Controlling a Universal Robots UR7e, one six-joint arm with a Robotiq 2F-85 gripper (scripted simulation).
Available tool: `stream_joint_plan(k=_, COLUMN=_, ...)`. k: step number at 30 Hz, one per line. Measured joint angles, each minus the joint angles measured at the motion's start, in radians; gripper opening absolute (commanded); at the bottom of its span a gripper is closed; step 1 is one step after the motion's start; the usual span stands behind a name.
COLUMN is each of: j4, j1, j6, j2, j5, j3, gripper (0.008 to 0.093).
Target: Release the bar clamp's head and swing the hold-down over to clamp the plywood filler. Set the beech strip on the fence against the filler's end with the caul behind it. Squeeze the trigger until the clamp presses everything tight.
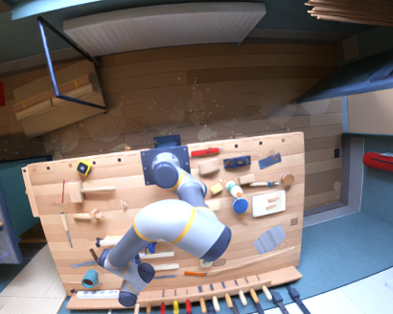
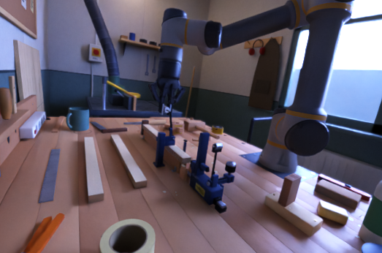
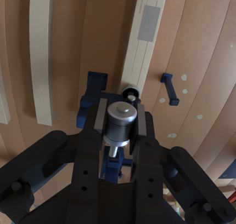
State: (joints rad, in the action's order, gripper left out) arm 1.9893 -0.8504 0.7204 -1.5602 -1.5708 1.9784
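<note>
The hold-down's grey round knob (image 3: 120, 123) stands between my finger pads on top of a thin upright rod. My gripper (image 3: 119, 120) (image 2: 168, 106) is closed on this knob, above the blue hold-down post (image 2: 160, 148). The post stands on the long wooden fence (image 2: 166, 145). The blue bar clamp (image 2: 208, 174) lies along the fence's near end, its head toward the front. Two pale wood strips (image 2: 128, 160) (image 2: 92, 167) lie flat on the bench left of the fence. I cannot tell which piece is the plywood filler or the caul.
Behind the work stand a teal mug (image 2: 77, 118) and a dark flat bar (image 2: 107, 127). A grey steel rule (image 2: 49, 174) lies far left. A tape roll (image 2: 128, 237) sits at the front edge. The arm's base (image 2: 282, 153) and wood blocks (image 2: 294, 212) are to the right.
</note>
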Motion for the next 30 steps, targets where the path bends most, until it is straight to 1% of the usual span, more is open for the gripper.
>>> stream_joint_plan(k=6, j4=0.000, j1=0.000, j6=0.000, j2=0.000, j5=0.000, j3=0.000, gripper=0.0090)
stream_joint_plan(k=7, j4=0.000, j1=0.000, j6=0.000, j2=0.000, j5=0.000, j3=0.000, gripper=0.0080)
stream_joint_plan(k=30, j4=-0.002, j1=0.008, j6=0.008, j2=-0.013, j5=0.001, j3=0.011, gripper=0.0080)
